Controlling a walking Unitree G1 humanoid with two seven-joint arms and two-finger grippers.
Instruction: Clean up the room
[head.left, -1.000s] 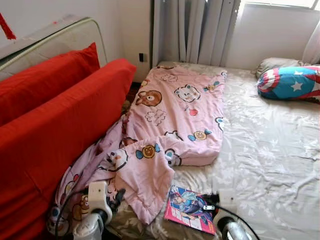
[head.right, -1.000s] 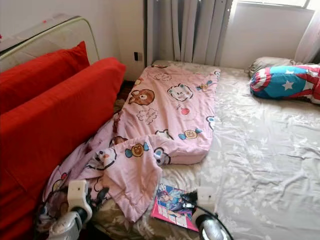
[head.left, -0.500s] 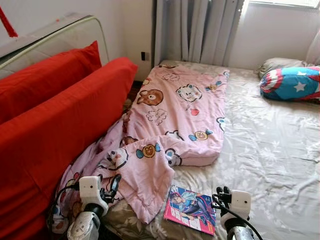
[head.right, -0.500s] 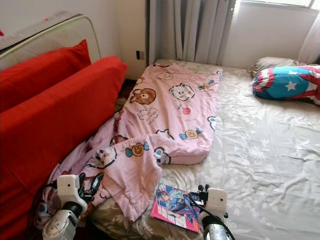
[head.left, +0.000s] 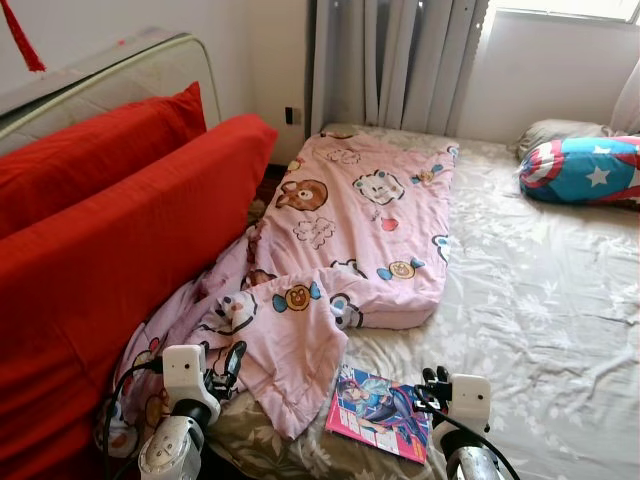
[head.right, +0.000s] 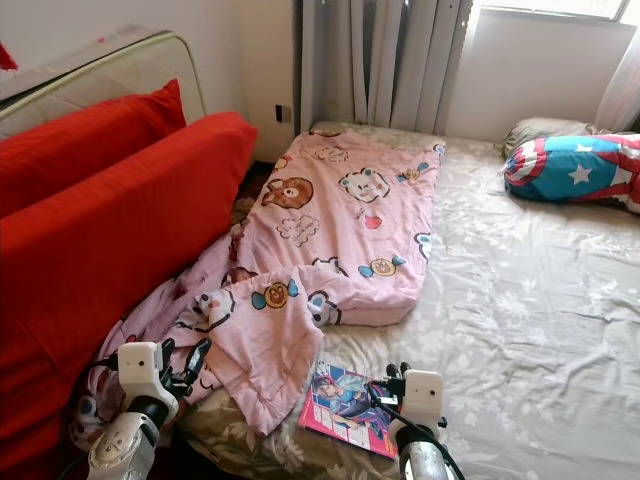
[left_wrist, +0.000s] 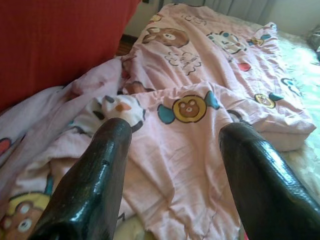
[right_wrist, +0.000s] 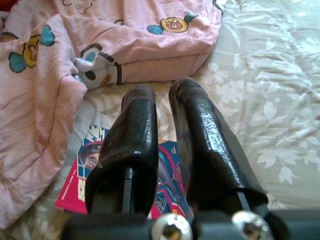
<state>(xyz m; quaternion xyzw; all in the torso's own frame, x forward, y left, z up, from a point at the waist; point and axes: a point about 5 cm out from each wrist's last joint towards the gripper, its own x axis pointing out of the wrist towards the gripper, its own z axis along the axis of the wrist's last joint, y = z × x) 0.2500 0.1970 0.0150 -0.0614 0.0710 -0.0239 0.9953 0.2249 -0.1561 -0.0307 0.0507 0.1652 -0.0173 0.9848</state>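
One pink blanket (head.left: 350, 230), one magazine (head.left: 380, 427), two red cushions (head.left: 110, 240) (stacked), two pillows (head.left: 585, 165).

Silver arms, white wrist blocks, black cables; glossy black gripper fingers (left_wrist: 95, 185), seemingly 2 screws.

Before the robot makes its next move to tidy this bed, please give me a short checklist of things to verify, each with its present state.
1. Left gripper open, nothing held: ok, fingers spread above the pink blanket.
2. Right gripper free: ok, fingers nearly together, nothing between them.
3. Right gripper over the magazine: ok, magazine lies flat on the bed sheet under it.
4. Magazine free of the blanket: cannot tell, the blanket's corner lies right at its edge.
5. Blanket fully on the bed: not ok, it hangs off beside the red cushion.
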